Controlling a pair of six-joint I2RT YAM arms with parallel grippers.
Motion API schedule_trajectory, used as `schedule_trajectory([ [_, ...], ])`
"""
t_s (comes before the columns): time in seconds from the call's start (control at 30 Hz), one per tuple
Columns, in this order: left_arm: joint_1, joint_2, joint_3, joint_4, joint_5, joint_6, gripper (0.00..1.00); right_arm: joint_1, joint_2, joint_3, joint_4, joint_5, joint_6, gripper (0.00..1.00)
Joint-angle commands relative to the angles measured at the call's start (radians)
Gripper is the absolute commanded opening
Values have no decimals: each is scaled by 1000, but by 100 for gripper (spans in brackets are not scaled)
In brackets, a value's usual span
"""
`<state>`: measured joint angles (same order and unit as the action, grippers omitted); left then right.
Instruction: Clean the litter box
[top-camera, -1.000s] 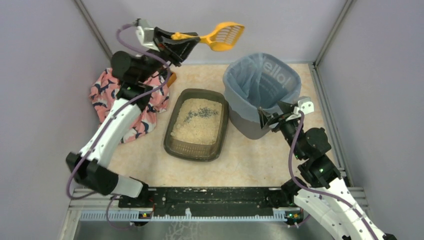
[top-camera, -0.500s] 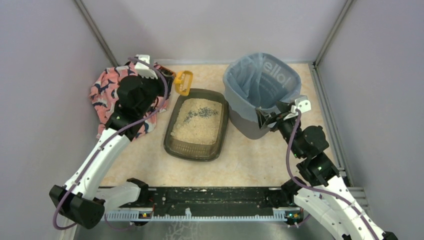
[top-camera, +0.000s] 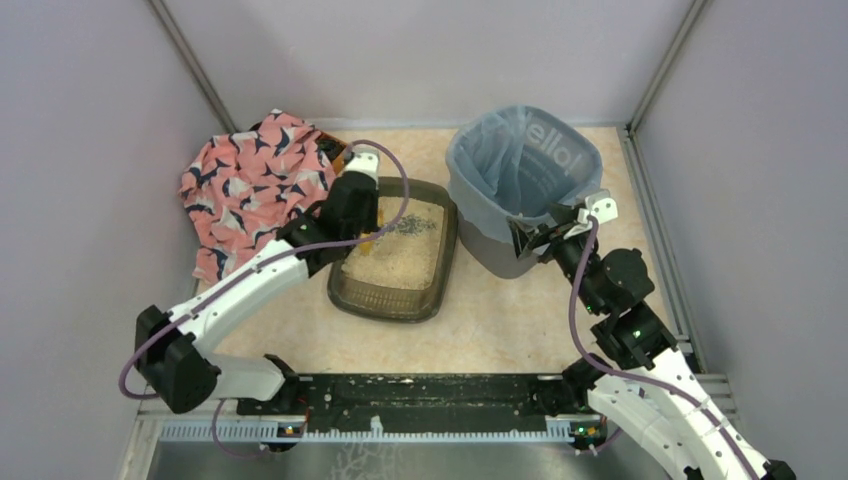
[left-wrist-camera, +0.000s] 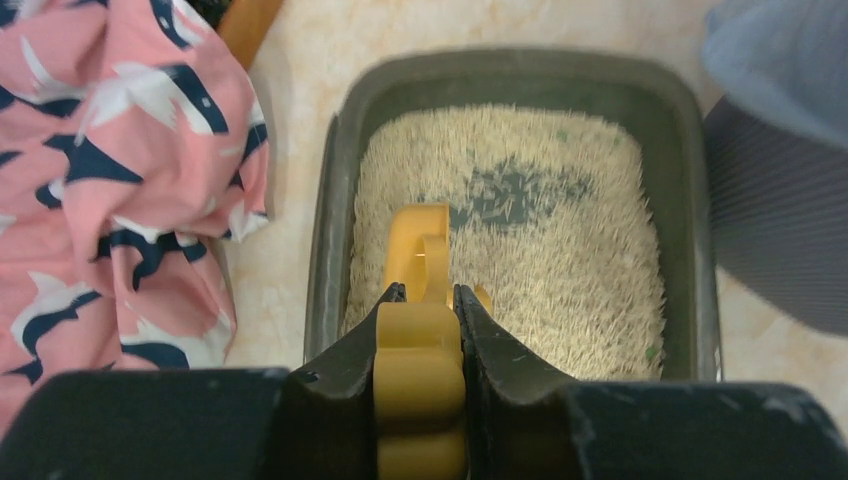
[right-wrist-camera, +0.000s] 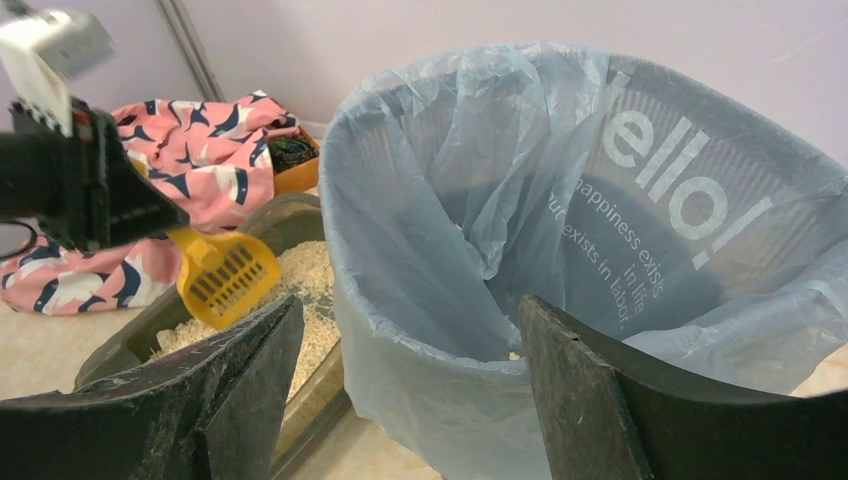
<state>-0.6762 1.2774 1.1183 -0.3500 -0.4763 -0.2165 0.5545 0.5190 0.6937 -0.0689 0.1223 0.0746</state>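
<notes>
Jaws of the left gripper (left-wrist-camera: 425, 292) are clamped on the handle of a yellow-orange slotted scoop (left-wrist-camera: 421, 245), which is held over the litter box (left-wrist-camera: 330, 250). Whether its blade meets the litter (left-wrist-camera: 570, 280) is not clearly seen. Jaws of the right gripper (right-wrist-camera: 410, 315) are spread wide before the near rim of a ribbed grey bin (left-wrist-camera: 780, 240), which is lined with a glossy blue bag (right-wrist-camera: 560, 200).

A mottled beige tabletop (top-camera: 520, 330) is enclosed by plain lilac walls (top-camera: 430, 50). The low, round-cornered, dark translucent litter box is set mid-table, left of the bin, and its pale granules are marked by a dark patch (left-wrist-camera: 510, 192). At far left a crumpled pink printed cloth (left-wrist-camera: 110, 180) is heaped.
</notes>
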Motion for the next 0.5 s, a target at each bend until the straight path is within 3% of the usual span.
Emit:
schedule_trajectory([
  [0.0,-71,36,46,-106,-160,0,0,7,2,6,49,-13,10,79],
  [0.3,-242,183,155,-255,-428,-63,0,7,23,9,55,-24,11,79],
  [0.47,-269,237,201,-257,-438,-65,0,6,15,10,45,-20,9,79],
])
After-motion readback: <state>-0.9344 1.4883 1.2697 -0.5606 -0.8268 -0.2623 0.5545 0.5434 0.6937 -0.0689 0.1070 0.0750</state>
